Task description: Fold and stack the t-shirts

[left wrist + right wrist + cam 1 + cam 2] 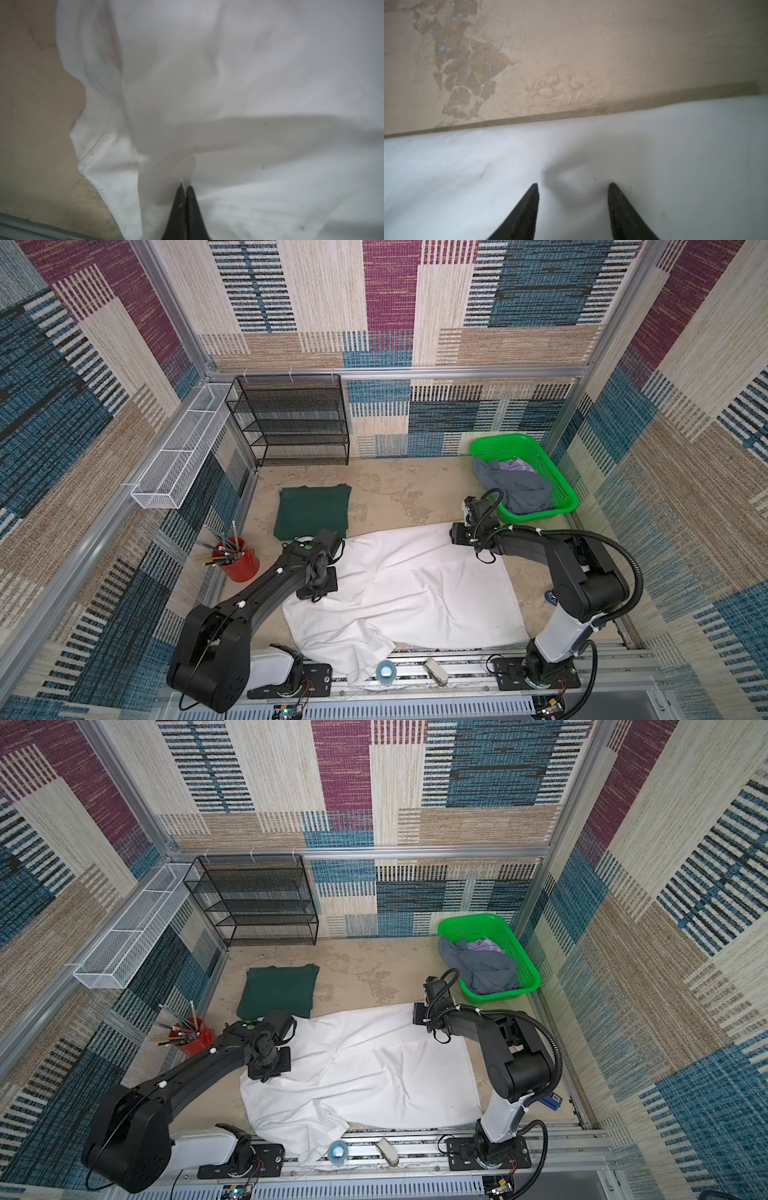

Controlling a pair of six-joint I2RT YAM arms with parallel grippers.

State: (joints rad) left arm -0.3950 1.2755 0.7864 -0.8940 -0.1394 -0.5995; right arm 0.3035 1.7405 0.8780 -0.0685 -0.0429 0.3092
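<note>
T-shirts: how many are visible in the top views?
3. The white t-shirt lies spread in the middle; the dark green t-shirt lies folded behind its left part; the grey t-shirt is crumpled in the green basket. More may hide underneath.

Bare tabletop (399, 493) lies open along the back — a strip between the folded dark green shirt (311, 510) and the green basket (540, 516), before the black mesh rack (291, 423). The white shirt (436, 593) blankets the middle and front, spilling over the front rail (469, 664). The red pencil cup (243, 564) stands just beside the left arm (270, 580); the right arm (536, 547) sits close to the basket.
</note>
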